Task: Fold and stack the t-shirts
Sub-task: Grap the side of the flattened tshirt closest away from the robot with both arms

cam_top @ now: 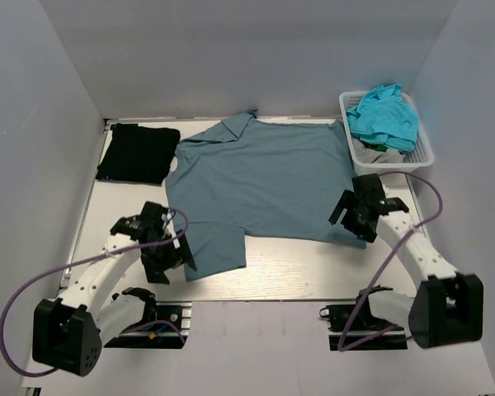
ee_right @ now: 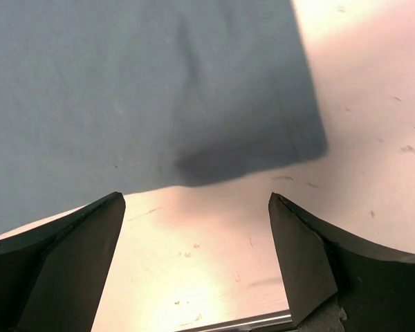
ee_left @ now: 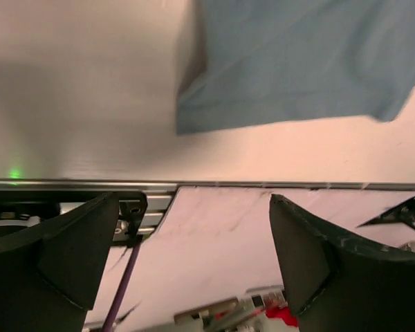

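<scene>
— Where's the blue shirt (cam_top: pixel 260 186)?
— Spread flat between the claws, collar pointing left, hem at the right, long axis running left to right. The left claw (cam_top: pixel 173 250) is by its near left corner and the right claw (cam_top: pixel 353 216) by its near right corner. Both gape wide, holding nothing
— The others?
— Only the top view shows them: black shirt (cam_top: pixel 138 153) beyond the left claw, turquoise shirts (cam_top: pixel 384 115) in the basket (cam_top: pixel 425 148) beyond the right
</scene>
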Controlling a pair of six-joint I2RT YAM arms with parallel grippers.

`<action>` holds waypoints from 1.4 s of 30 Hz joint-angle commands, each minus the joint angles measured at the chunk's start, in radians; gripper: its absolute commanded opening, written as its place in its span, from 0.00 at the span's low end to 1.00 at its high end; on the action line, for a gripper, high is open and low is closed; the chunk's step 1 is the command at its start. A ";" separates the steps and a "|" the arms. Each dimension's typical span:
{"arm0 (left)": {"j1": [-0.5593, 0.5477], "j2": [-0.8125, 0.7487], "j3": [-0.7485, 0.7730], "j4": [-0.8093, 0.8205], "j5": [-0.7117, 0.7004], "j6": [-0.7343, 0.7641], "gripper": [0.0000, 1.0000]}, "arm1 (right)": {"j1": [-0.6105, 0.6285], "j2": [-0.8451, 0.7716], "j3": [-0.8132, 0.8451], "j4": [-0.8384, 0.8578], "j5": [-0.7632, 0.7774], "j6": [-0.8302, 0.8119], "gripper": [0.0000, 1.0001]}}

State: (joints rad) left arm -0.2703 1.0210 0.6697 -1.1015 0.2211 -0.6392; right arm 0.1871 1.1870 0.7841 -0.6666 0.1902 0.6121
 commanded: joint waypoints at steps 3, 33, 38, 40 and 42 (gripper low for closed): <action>-0.012 -0.047 -0.134 0.123 0.118 -0.089 0.95 | -0.038 -0.147 -0.035 -0.036 0.051 0.069 0.90; -0.098 0.237 -0.173 0.379 -0.046 -0.215 0.00 | -0.247 0.020 -0.181 0.162 -0.098 0.064 0.89; -0.098 0.134 -0.163 0.329 0.020 -0.228 0.00 | -0.247 0.069 -0.197 0.217 -0.103 0.080 0.75; -0.098 0.079 -0.188 0.261 0.064 -0.252 0.00 | -0.247 0.080 -0.207 0.200 -0.100 0.098 0.62; -0.098 0.032 -0.200 0.206 0.087 -0.252 0.00 | -0.247 0.073 -0.221 0.153 -0.052 0.116 0.27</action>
State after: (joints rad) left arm -0.3668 1.1160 0.4927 -0.8059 0.2848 -0.8780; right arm -0.0532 1.2518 0.5926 -0.4931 0.1040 0.6815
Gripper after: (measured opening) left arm 0.023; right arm 0.410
